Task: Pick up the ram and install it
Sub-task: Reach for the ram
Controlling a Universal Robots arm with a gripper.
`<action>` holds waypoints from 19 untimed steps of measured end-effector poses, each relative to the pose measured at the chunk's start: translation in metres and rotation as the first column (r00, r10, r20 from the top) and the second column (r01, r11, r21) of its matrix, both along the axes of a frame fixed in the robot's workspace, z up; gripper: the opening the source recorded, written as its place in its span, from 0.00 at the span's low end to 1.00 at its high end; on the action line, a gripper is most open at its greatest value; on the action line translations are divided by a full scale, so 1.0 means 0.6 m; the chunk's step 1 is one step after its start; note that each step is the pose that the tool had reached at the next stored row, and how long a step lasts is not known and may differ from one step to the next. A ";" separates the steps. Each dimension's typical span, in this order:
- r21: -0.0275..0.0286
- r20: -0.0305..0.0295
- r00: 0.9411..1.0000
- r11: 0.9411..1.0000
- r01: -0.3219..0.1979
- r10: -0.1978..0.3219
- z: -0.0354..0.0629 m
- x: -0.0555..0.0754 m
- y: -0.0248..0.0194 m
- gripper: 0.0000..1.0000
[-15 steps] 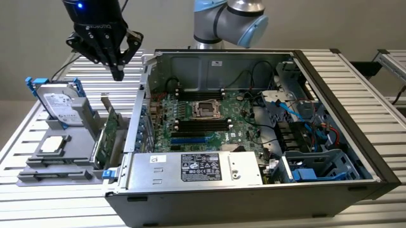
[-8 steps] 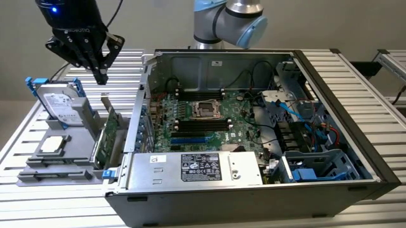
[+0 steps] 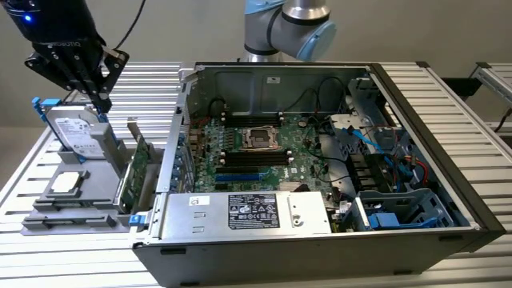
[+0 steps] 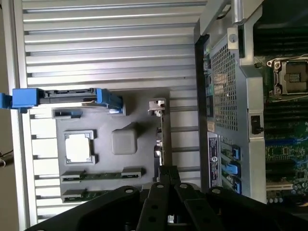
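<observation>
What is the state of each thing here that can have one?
ram, lying in the grey holder, not picked up.
pincer, over the grey holder, apart from the ram.
computer case, open, inside exposed.
processor socket, empty.
hard drive, standing upright in the grey holder.

Gripper (image 3: 102, 103) over HDD (image 3: 76, 132), at the exterior view's left of PC case (image 3: 264, 264)

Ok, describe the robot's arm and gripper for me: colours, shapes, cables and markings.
The arm is a silver-grey metal tube with rounded joints capped in light blue. The gripper is black, with white lettering across its body, a small blue light glowing above that and a thin black cable trailing beside it. Its fingers are flat black linked bars studded with round bolt heads.
</observation>
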State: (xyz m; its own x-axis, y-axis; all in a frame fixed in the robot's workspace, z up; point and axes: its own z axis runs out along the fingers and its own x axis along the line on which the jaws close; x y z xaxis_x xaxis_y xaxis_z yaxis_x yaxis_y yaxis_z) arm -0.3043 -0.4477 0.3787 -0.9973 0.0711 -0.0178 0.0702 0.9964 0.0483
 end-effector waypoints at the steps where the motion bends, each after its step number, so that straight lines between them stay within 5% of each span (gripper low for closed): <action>1: 0.000 0.000 1.000 1.000 0.000 0.000 -0.001 -0.007 -0.0026 0.11; 19: 0.000 -0.001 1.000 1.000 0.000 0.000 -0.014 -0.109 -0.0553 0.11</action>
